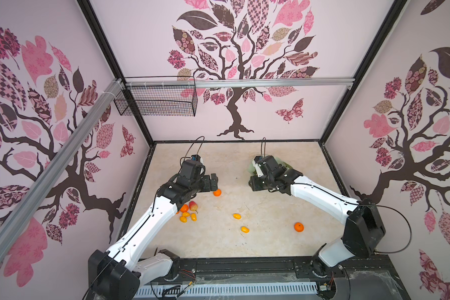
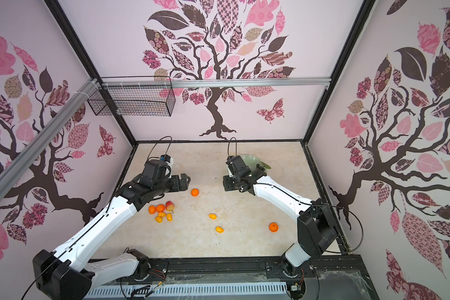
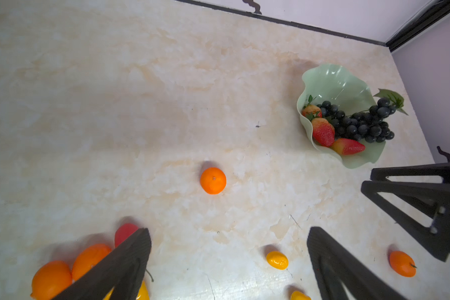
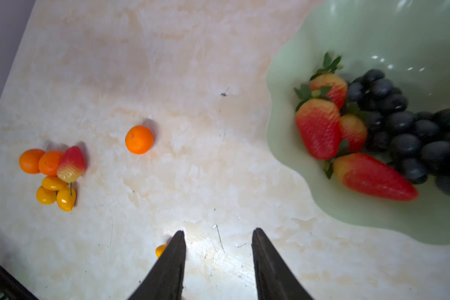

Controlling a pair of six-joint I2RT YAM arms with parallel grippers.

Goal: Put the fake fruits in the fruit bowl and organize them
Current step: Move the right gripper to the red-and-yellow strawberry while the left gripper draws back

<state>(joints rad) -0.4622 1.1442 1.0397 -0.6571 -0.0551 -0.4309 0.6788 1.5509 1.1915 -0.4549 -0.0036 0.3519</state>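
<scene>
The pale green fruit bowl [image 4: 374, 33] stands at the back right, mostly hidden behind my right arm in a top view [image 2: 247, 158]. It holds strawberries [image 4: 318, 128] and a dark grape bunch [image 4: 413, 135]. My right gripper [image 4: 218, 231] hangs open and empty above bare table just beside the bowl. My left gripper [image 3: 229, 233] is open and empty too, above the table near a lone orange [image 1: 217, 192]. A red-yellow pear [image 1: 193, 206], oranges [image 1: 184, 208] and yellow ovals [image 1: 186, 214] cluster under the left arm.
Two yellow ovals [image 1: 236, 216] [image 1: 244, 229] and another orange [image 1: 298, 227] lie loose toward the table's front. A black wire basket [image 1: 156, 100] hangs on the back-left rail. Patterned walls close in three sides of the table.
</scene>
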